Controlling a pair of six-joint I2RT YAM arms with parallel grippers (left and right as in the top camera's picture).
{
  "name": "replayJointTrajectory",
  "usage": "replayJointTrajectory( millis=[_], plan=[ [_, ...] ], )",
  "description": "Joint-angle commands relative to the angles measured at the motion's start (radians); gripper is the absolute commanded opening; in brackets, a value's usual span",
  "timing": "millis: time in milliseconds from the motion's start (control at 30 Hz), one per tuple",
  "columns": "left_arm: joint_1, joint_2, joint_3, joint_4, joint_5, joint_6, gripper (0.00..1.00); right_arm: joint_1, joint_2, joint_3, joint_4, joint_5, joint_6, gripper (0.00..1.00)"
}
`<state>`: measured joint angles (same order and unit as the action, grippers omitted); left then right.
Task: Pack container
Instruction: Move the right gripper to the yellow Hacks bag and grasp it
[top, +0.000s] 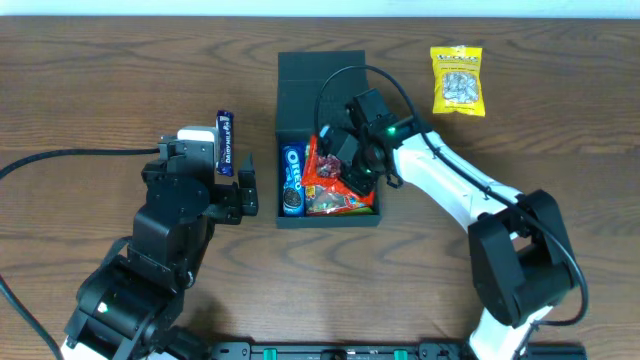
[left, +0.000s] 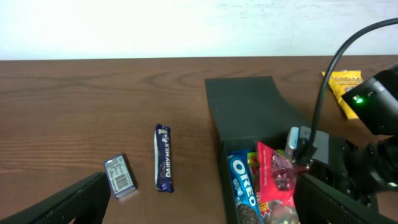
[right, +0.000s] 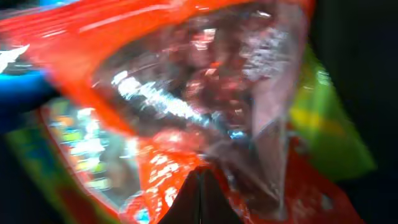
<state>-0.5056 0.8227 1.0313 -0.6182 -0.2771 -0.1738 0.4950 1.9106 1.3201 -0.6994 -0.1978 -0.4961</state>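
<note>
The dark teal container (top: 320, 75) stands open mid-table, lid flap laid back; it also shows in the left wrist view (left: 245, 106). Inside lie a blue Oreo pack (top: 292, 180) (left: 242, 186) and a red snack packet (top: 325, 185) (left: 273, 174) over green-edged packets. My right gripper (top: 352, 165) is down inside the box, its fingers (right: 200, 186) pressed together on the red packet (right: 186, 93), which stands tilted upward. My left gripper (top: 245, 190) (left: 199, 186) is open and empty, just left of the box's front wall.
A purple Dairy Milk bar (top: 226, 143) (left: 163, 157) lies left of the box. A small blue-and-white packet (left: 119, 176) lies beside it. A yellow snack bag (top: 458, 80) (left: 345, 87) lies at the back right. The right arm's cable arcs over the box.
</note>
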Motion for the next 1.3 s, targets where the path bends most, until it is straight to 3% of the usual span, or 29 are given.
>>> replayJointTrajectory(
  millis=[0, 367, 600, 767, 833, 1033, 1167, 1267],
  plan=[
    [0.002, -0.002, 0.02, 0.002, -0.019, 0.021, 0.95, 0.008, 0.012, 0.001, 0.027, 0.174, 0.056, 0.01],
    [0.002, -0.002, 0.02, 0.001, -0.019, 0.021, 0.95, 0.031, -0.013, 0.002, 0.067, 0.169, 0.055, 0.01],
    [0.002, -0.002, 0.02, 0.001, -0.018, 0.021, 0.95, 0.038, -0.198, 0.002, 0.12, 0.067, 0.059, 0.01],
    [0.002, -0.002, 0.02, 0.001, -0.018, 0.021, 0.95, -0.033, -0.307, 0.002, 0.283, 0.166, 0.198, 0.01],
    [0.002, -0.002, 0.02, 0.001, -0.019, 0.021, 0.95, -0.096, -0.315, 0.002, 0.349, 0.183, 0.253, 0.09],
    [0.002, 0.001, 0.02, 0.001, -0.019, 0.021, 0.95, -0.27, -0.306, 0.002, 0.457, 0.183, 0.376, 0.16],
    [0.002, 0.002, 0.02, 0.001, -0.019, 0.021, 0.95, -0.358, -0.292, 0.002, 0.507, 0.183, 0.436, 0.26],
    [0.002, 0.01, 0.02, 0.001, -0.019, 0.021, 0.95, -0.396, -0.259, 0.002, 0.535, 0.183, 0.459, 0.45]
  ],
)
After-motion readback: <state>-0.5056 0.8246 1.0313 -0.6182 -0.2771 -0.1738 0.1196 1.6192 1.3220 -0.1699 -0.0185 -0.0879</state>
